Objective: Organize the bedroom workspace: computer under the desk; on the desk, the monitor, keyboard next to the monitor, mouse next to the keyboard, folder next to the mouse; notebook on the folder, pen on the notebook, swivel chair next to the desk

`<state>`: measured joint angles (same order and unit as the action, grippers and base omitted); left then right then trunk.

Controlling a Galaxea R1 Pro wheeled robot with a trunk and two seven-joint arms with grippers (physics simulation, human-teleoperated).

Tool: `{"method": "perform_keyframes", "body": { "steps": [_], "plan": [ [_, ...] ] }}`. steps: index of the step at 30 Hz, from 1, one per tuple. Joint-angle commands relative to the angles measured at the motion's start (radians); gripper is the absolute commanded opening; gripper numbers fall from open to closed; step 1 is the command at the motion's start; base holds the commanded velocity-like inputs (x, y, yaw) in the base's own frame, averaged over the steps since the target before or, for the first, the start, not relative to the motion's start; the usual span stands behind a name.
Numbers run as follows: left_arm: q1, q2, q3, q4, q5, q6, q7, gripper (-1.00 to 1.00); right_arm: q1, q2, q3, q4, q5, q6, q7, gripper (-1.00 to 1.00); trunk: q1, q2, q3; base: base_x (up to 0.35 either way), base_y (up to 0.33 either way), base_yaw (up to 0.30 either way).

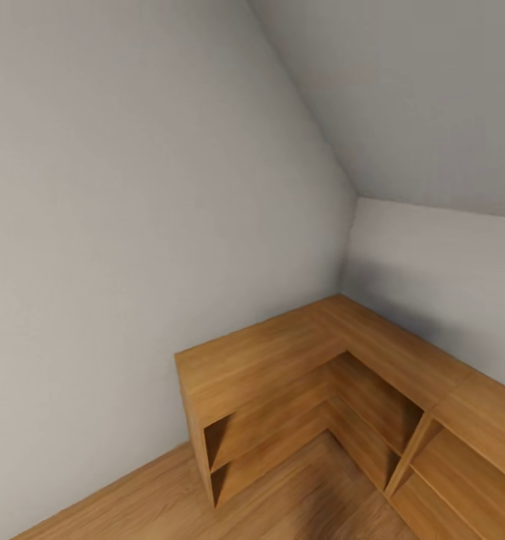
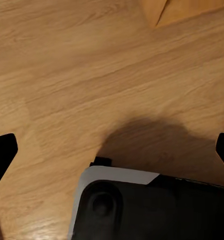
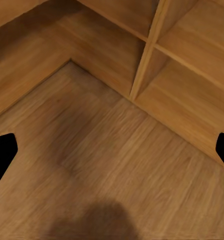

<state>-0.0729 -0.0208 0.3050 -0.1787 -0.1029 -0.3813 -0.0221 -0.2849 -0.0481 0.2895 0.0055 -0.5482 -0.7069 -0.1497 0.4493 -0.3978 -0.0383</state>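
Observation:
I face a room corner; the desk, computer, monitor, keyboard, mouse, folder, notebook, pen and swivel chair are all out of view. In the left wrist view my left gripper (image 2: 112, 152) is open, its dark fingertips (image 2: 2, 155) far apart over bare wooden floor (image 2: 92, 65) with nothing between them. My right gripper (image 3: 112, 152) is open as well, its fingertips (image 3: 2, 157) spread wide above the floor in front of a wooden shelf unit.
A low L-shaped light wooden shelf unit (image 1: 282, 352) with open compartments fills the corner between two grey walls (image 1: 132, 225). Its shelves (image 3: 186, 75) stand close ahead of the right gripper. The robot's black and white base (image 2: 141, 210) sits on the floor under the left gripper.

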Motion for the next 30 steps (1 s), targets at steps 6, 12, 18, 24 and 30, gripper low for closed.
{"method": "perform_keyframes", "body": {
  "steps": [6, 12, 18, 24, 30],
  "plan": [
    [-0.002, 0.036, 0.008, 0.105, -0.013, -0.087, -0.005, 1.00, 0.091, 0.021, 0.010, 0.014, 0.001, -0.097, 0.063, 1.00, 0.001, -0.002, 0.000, 0.001, 0.000, -0.265],
    [0.009, 0.063, 0.008, 0.143, -0.021, -0.325, -0.006, 1.00, 0.147, 0.052, 0.011, 0.017, 0.004, -0.215, 0.081, 1.00, 0.001, -0.002, 0.002, 0.000, 0.000, -0.262],
    [0.071, 0.076, 0.008, 0.154, -0.023, -0.517, -0.008, 1.00, 0.210, 0.069, 0.011, 0.017, 0.005, -0.294, 0.084, 1.00, 0.001, -0.002, 0.006, 0.000, 0.000, -0.247],
    [0.099, 0.074, 0.009, 0.157, -0.024, -0.666, -0.007, 1.00, 0.256, 0.074, 0.010, 0.018, 0.006, -0.340, 0.085, 1.00, 0.001, -0.002, 0.012, 0.000, 0.000, -0.219],
    [0.101, 0.070, 0.009, 0.157, -0.023, -0.666, -0.007, 1.00, 0.260, 0.074, 0.010, 0.018, 0.006, -0.340, 0.085, 1.00, 0.001, -0.002, 0.018, 0.000, 0.000, -0.208]
  ]
}}
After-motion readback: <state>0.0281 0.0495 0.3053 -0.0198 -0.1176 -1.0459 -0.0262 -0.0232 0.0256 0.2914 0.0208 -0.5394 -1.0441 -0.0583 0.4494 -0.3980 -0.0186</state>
